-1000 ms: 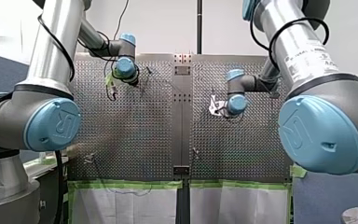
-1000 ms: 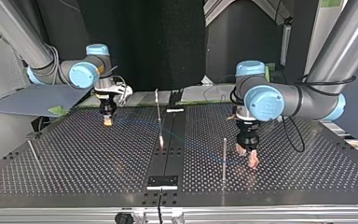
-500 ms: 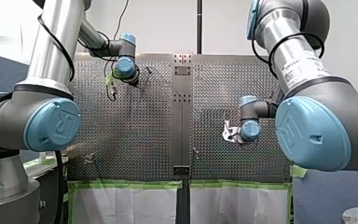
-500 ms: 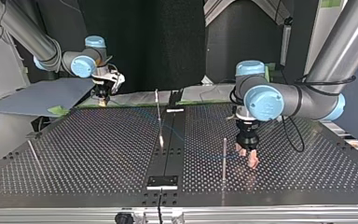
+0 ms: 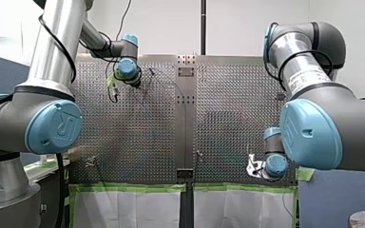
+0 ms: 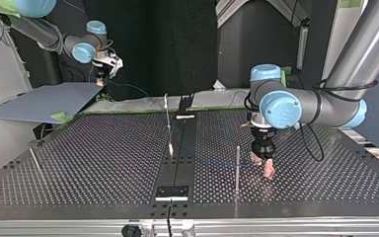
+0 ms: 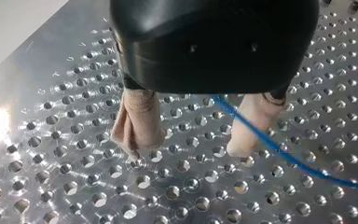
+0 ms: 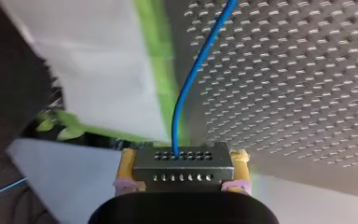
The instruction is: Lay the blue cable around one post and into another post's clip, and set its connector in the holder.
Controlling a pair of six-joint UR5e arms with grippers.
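Gripping the connector (image 8: 182,167) between my right fingers (image 8: 127,163) — blue cable (image 8: 193,74) running ahead; my left fingers (image 7: 140,123) wide, cable beside one. Routing and holder seemingly still to do.

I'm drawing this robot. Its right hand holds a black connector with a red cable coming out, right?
Not red: the cable is blue. The right wrist view shows my right hand holding the black connector with the blue cable coming out.
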